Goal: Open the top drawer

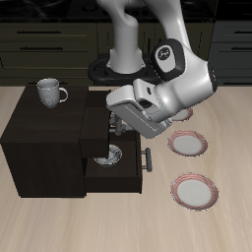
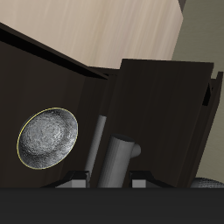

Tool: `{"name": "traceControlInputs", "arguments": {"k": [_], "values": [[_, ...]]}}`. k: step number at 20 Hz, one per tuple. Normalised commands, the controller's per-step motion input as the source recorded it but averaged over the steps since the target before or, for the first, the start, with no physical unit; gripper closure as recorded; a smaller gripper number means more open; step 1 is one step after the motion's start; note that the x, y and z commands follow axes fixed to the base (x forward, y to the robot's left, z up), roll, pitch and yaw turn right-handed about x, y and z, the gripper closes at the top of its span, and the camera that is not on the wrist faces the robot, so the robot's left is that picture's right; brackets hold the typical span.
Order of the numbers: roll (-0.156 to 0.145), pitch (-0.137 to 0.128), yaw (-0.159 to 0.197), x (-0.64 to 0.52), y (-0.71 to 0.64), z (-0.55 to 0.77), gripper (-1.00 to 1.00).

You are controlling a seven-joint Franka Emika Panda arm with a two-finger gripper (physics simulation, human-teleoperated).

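The dark brown-black cabinet [image 1: 44, 148] stands on the table with its drawers facing the plates. The lower drawer [image 1: 113, 165] is pulled out, and its grey-black bar handle [image 1: 148, 158] stands free at its front. A grey bowl [image 1: 110, 154] lies inside this lower drawer, and the wrist view shows this bowl [image 2: 48, 138] beside the handle [image 2: 121, 159]. My gripper [image 1: 119, 127] hangs just above the open drawer, with the top drawer's handle between its fingers. Its dark fingers stand apart. The top drawer sits above the open one.
A grey mug [image 1: 49, 93] stands on the cabinet's top. Two red-rimmed white plates [image 1: 187, 145] [image 1: 195, 191] lie on the table beside the open drawer. A third plate is partly hidden behind my arm.
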Motion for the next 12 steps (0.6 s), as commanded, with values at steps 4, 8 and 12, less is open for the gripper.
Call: {"name": "traceControlInputs", "arguments": {"k": [4, 8, 12], "values": [[0.072, 0.009, -0.032, 0.0, 0.44, 0.07, 1.0], [0.067, -0.014, -0.016, -0.09, 0.45, 0.1, 1.0], [0.076, -0.019, -0.011, -0.12, 0.54, 0.09, 1.0]]}}
